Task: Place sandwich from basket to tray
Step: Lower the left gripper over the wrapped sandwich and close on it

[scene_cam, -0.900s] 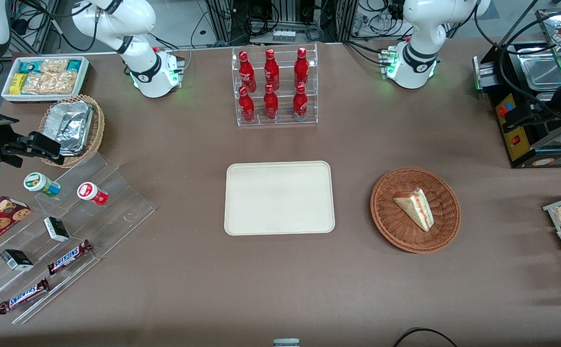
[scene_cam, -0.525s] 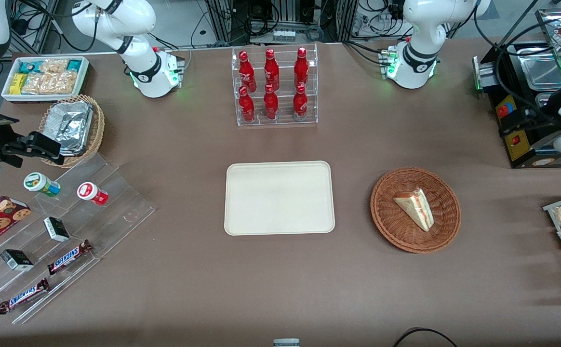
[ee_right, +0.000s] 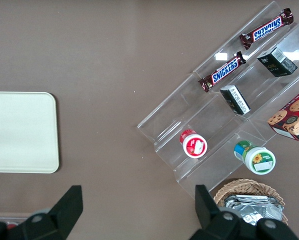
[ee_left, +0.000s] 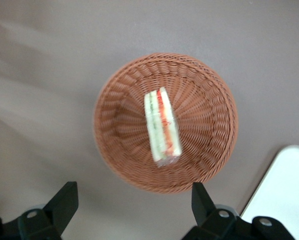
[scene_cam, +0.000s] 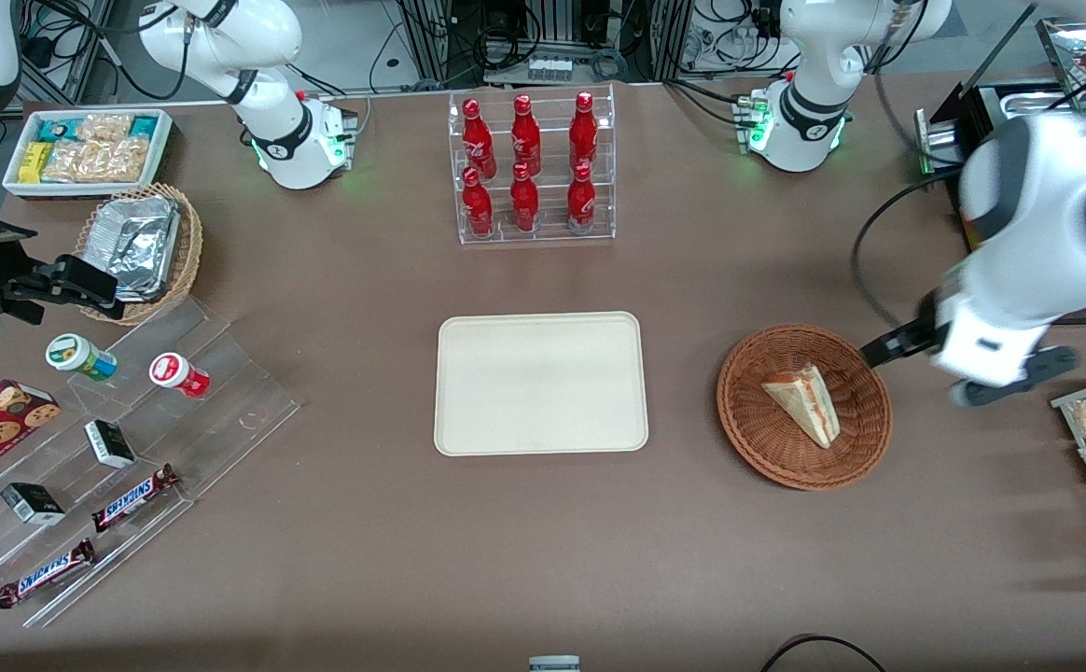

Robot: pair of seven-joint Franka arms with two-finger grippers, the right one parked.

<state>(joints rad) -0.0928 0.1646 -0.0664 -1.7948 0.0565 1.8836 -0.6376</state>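
Your tool (ee_left: 134, 200) hangs spread wide above the basket (ee_left: 215, 105), gripping nothing, with the sandwich (ee_left: 162, 127) lying inside it beside the tray (scene_cam: 541, 383).

Cannot make out the gripper (scene_cam: 986, 373) sharply from the front (just a smeared white and black mass under the blurred arm (scene_cam: 1037, 224), near the basket (scene_cam: 753, 429), toward the working arm's end). From the wrist, see only its two dark fingers (ee_left: 64, 200), spread wide apart and cut off at the frame edge. Get just one corner of the tray (ee_left: 284, 195) there. Cannot tell the sandwich (ee_left: 162, 127) wrap through the blur.
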